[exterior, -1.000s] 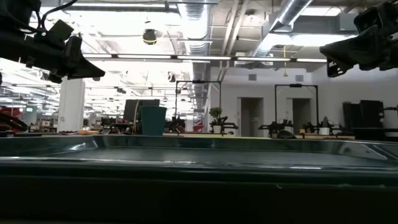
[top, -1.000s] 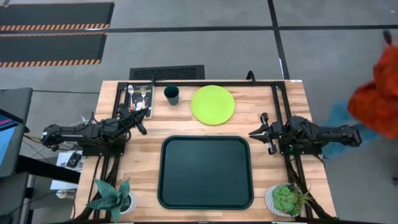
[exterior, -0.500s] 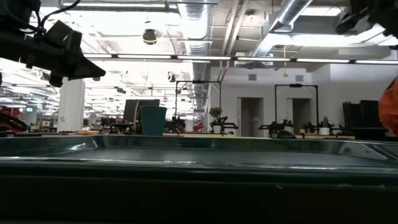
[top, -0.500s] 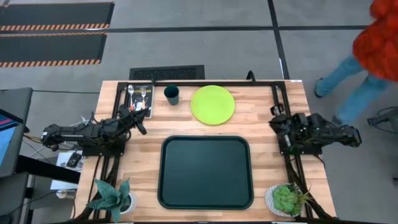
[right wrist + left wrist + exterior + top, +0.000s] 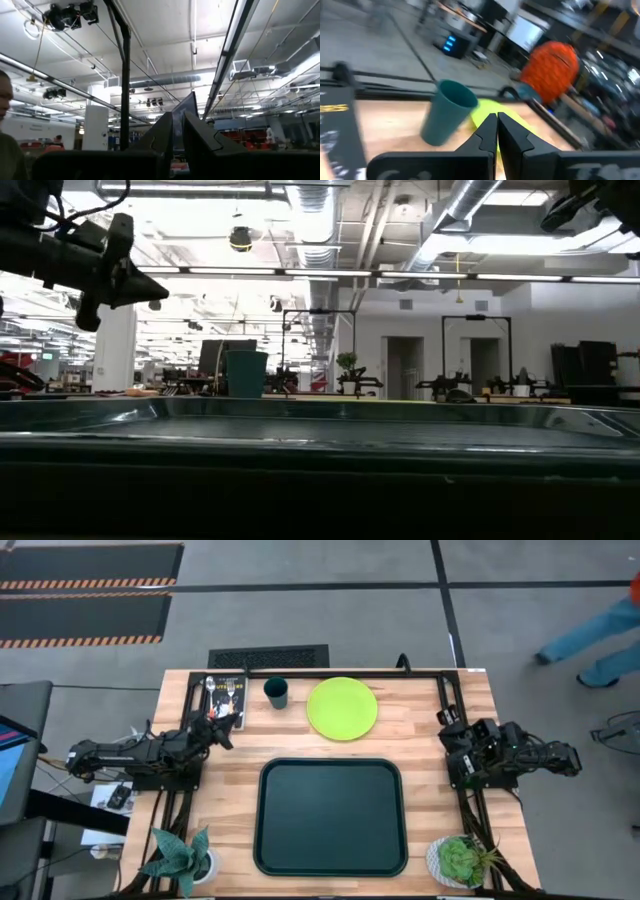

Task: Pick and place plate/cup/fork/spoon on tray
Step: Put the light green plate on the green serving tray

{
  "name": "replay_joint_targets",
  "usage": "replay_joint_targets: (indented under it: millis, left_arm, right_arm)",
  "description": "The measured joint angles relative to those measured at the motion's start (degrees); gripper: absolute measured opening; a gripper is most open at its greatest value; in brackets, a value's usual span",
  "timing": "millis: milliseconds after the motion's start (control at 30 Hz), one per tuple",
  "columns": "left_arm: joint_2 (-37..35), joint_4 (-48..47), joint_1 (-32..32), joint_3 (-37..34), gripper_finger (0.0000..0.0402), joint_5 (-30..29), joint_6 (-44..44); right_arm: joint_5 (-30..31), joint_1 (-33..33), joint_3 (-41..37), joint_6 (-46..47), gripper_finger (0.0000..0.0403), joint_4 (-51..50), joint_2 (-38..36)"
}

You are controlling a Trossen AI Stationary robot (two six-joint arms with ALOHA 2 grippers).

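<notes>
The dark green tray [image 5: 330, 850] lies at the table's near middle. The lime-green plate [image 5: 342, 708] and the teal cup [image 5: 276, 692] stand on the wood beyond it; both also show in the left wrist view, the cup [image 5: 447, 114] and the plate [image 5: 480, 115]. Silver cutlery heads lie on a black mat [image 5: 228, 690] at the far left; the left one is a spoon, the right one a fork. My left gripper [image 5: 224, 730] hovers shut and empty near that mat, pointing toward the cup. My right gripper [image 5: 176, 132] is part open and empty at the table's right edge, pointing up at the ceiling.
A potted plant [image 5: 180, 858] stands at the near left corner and another [image 5: 460, 860] at the near right. A black frame rail [image 5: 350, 672] runs along the far edge. A person [image 5: 600, 635] walks on the floor beyond the right side.
My right arm has drawn back from beside the tray toward the table's right edge and tipped its gripper upward. My left gripper has turned at the wrist. The person at the right has walked farther off.
</notes>
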Motion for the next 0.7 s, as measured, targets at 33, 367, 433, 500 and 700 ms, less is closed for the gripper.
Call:
replay_joint_targets:
  millis: [33,367,433,500,700]
  left_arm:
    - [0.00,-0.05,0.01,0.00,0.0000,-1.45,-1.33]
    - [-0.02,-2.77,0.01,0.19,0.0000,-5.82,0.58]
    - [0.00,-2.51,0.01,0.83,0.0000,-2.82,1.88]
    - [-0.02,-2.36,0.01,1.52,0.0005,-0.15,2.14]
    - [-0.02,4.73,0.01,2.78,0.0082,4.87,6.82]
  right_arm:
    - [-0.02,0.04,0.02,2.02,0.0071,-0.10,0.02]
    - [8.45,0.00,0.19,12.32,0.0071,1.93,4.88]
    - [13.85,-0.09,1.42,11.48,0.0071,2.84,7.14]
    - [18.13,-0.19,3.82,9.28,0.0071,2.63,9.80]
    - [19.74,-0.31,17.56,1.86,0.0095,-4.99,21.09]
